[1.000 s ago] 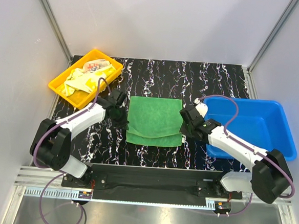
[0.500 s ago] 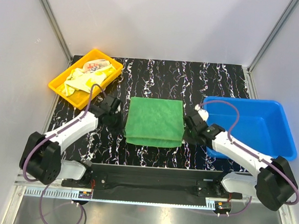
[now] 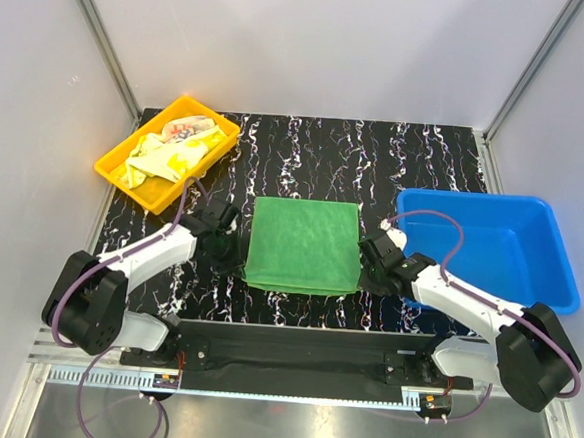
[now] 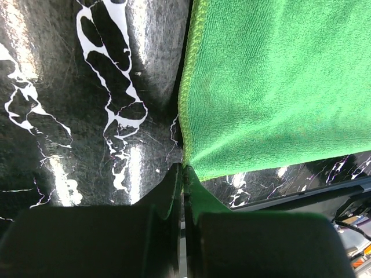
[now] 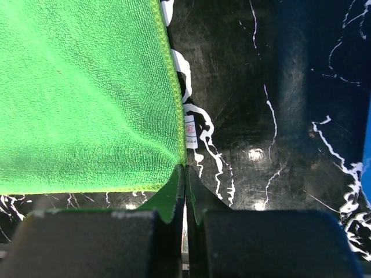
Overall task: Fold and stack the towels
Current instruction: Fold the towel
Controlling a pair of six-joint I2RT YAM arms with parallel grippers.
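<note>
The green towel (image 3: 303, 245) lies flat on the black marbled table between my arms. My left gripper (image 3: 234, 252) is shut on its near left corner, which shows pinched between the jaws in the left wrist view (image 4: 184, 168). My right gripper (image 3: 370, 268) is shut on the near right corner (image 5: 185, 168), just below a small white label (image 5: 191, 132). The green towel fills much of both wrist views (image 4: 278, 81) (image 5: 87, 92). The yellow patterned towel (image 3: 166, 157) and the printed white towel (image 3: 185, 128) lie crumpled in the yellow tray.
The yellow tray (image 3: 110, 172) stands at the far left. The blue bin (image 3: 474, 200) stands at the right, close to my right arm. The table's near edge and the arm mounting rail run just below the towel.
Both grippers have moved toward the near edge, drawing the towel's top layer over the lower one. A thin near strip of the lower layer still shows.
</note>
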